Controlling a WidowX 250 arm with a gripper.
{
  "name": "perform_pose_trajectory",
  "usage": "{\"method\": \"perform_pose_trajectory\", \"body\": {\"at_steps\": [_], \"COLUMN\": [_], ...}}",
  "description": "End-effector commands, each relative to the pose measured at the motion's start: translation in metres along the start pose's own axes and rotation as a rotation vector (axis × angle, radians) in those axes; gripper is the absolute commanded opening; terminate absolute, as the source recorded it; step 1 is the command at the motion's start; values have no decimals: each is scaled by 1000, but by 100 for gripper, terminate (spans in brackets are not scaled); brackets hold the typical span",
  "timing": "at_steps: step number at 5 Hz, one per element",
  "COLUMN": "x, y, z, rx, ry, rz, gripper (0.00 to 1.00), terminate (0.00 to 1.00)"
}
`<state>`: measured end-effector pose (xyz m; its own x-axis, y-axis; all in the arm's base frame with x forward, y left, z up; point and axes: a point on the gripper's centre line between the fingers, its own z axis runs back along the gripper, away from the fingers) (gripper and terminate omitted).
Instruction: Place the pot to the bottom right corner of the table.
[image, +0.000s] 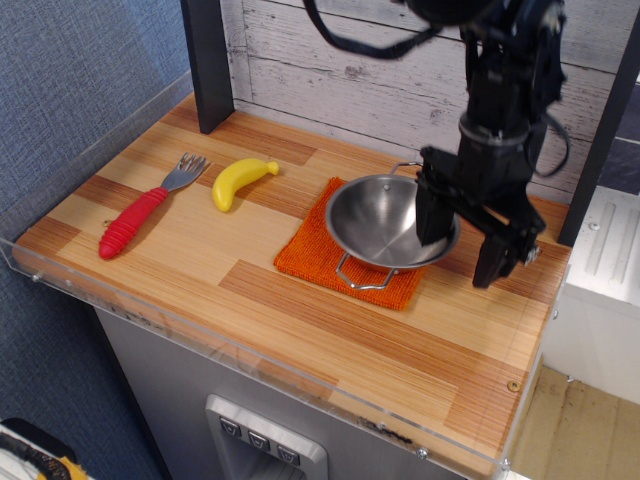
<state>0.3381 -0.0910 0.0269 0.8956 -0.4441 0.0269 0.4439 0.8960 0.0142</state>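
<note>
We noted a whitewashed plank wall behind the table (300, 300). The pot (385, 222) sat on an orange cloth (310, 255) right of centre, toward the back edge. The gripper (465, 245) hung at the pot's right rim, fingers spread wide: one finger (432, 212) inside the bowl, the other outside above bare wood. A banana (240, 182) and fork (145, 210) lay near the left edge.

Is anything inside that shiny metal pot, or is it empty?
Empty. The pot shows only bare, shiny steel inside. One finger of the open pincer dips over its right rim, so a small strip there is hidden.
</note>
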Motion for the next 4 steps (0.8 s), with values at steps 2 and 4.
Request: {"method": "perform_pose_trajectory", "body": {"at_steps": [2,4], "x": [-14,-35], "y": [24,53], "z": [23,94], "rx": [4,-23], "ry": [-80,-194], "rz": [58,106], "gripper": [0,0], "terminate": [0,0]}}
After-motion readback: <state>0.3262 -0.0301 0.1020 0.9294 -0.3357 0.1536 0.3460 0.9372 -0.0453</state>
